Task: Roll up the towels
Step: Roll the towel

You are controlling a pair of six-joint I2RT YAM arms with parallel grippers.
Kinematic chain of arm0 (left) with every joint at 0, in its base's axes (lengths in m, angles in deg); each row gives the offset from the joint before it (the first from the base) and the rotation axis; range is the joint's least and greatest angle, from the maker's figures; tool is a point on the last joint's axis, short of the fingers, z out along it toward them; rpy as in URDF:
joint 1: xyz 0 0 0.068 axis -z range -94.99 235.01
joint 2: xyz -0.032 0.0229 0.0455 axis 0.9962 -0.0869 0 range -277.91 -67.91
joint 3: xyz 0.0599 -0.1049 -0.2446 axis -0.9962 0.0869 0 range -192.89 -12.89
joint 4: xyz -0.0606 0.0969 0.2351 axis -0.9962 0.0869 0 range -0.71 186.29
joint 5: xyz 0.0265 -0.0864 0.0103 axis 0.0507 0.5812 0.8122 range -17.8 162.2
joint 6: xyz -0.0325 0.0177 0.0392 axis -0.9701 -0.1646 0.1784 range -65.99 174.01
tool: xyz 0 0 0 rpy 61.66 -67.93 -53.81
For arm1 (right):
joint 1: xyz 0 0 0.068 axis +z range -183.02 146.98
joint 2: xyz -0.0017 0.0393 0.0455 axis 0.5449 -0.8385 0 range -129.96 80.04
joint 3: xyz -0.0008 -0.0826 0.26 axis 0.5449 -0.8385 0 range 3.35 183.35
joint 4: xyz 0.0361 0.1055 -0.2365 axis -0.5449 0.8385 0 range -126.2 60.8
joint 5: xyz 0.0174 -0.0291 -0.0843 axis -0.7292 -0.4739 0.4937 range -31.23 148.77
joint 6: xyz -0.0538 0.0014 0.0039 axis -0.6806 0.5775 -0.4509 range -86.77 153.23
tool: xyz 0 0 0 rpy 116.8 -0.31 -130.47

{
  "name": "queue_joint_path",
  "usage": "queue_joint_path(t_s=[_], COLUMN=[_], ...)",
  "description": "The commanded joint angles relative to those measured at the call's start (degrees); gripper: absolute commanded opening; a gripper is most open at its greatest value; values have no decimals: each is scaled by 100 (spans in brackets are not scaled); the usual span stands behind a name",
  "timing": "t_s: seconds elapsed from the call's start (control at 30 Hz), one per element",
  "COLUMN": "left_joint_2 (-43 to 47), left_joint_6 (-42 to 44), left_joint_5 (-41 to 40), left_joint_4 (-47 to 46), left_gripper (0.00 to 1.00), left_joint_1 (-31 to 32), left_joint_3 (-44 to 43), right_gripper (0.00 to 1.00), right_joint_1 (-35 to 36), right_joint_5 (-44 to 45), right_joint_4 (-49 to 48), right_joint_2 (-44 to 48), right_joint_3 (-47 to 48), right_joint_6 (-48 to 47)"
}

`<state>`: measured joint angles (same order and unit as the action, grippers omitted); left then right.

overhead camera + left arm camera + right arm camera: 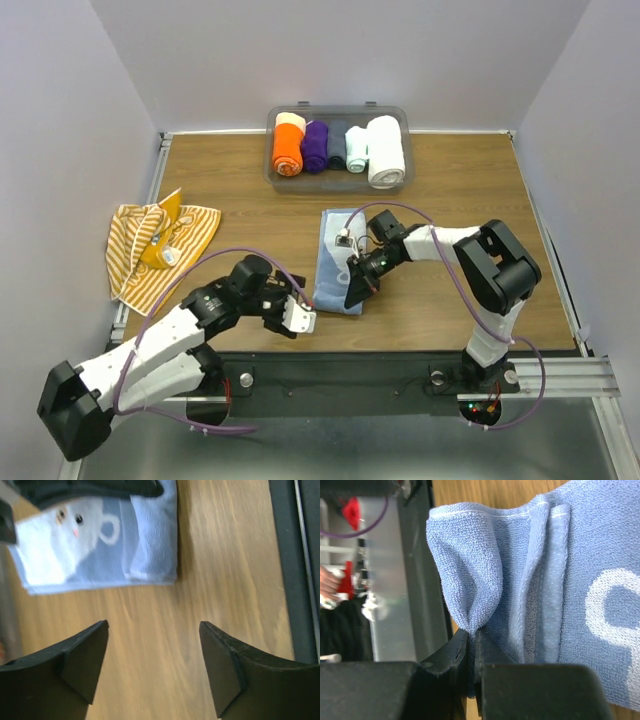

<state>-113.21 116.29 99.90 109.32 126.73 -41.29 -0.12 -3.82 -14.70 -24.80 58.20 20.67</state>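
Right end effector [472, 641] is clenched on the near edge of the pale blue towel [520, 570], mid-counter [450, 180], pinching up a fold (likely to start the roll). Left end effector [152, 626] hovers released just beside it, the striped towel [160, 245] well apart.

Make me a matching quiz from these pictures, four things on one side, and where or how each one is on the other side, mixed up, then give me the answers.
Things:
1. blue towel
2. striped towel
3. left tool
4. right tool

Place or state:
A. open, over bare table
B. crumpled near the table's left edge
C. shut, pinching a fold of cloth
D. lying folded in the middle of the table

Pairs: 1-D, 2-B, 3-A, 4-C
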Motion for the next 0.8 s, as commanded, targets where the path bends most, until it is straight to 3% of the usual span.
queue_joint_path(t_s=[0.0,0.17,0.47,0.57,0.67,0.77], left_joint_2=[-478,-1305,-2264,-2562,-2721,-2870], left_joint_6=[-119,-611,-840,-893,-867,-858], left_joint_5=[-617,-950,-1751,-1795,-1838,-1874], left_joint_4=[-1009,-1842,-2863,-2961,-2961,-2952], left_gripper=[88,95,86,75,71,57], left_joint_1=[731,1549,2077,2183,2201,2209], left_joint_3=[-16,-183,-148,-174,-174,-165], right_gripper=[1,1,1,1,2,3], right_joint_1=[-100,-118,-206,-206,-214,-214], right_joint_5=[-640,-658,-667,-711,-746,-781], right_joint_4=[65,92,118,127,136,144], right_joint_2=[-159,-406,-511,-564,-582,-608], right_joint_3=[237,298,324,351,386,421], right_joint_6=[96,69,69,69,69,78])
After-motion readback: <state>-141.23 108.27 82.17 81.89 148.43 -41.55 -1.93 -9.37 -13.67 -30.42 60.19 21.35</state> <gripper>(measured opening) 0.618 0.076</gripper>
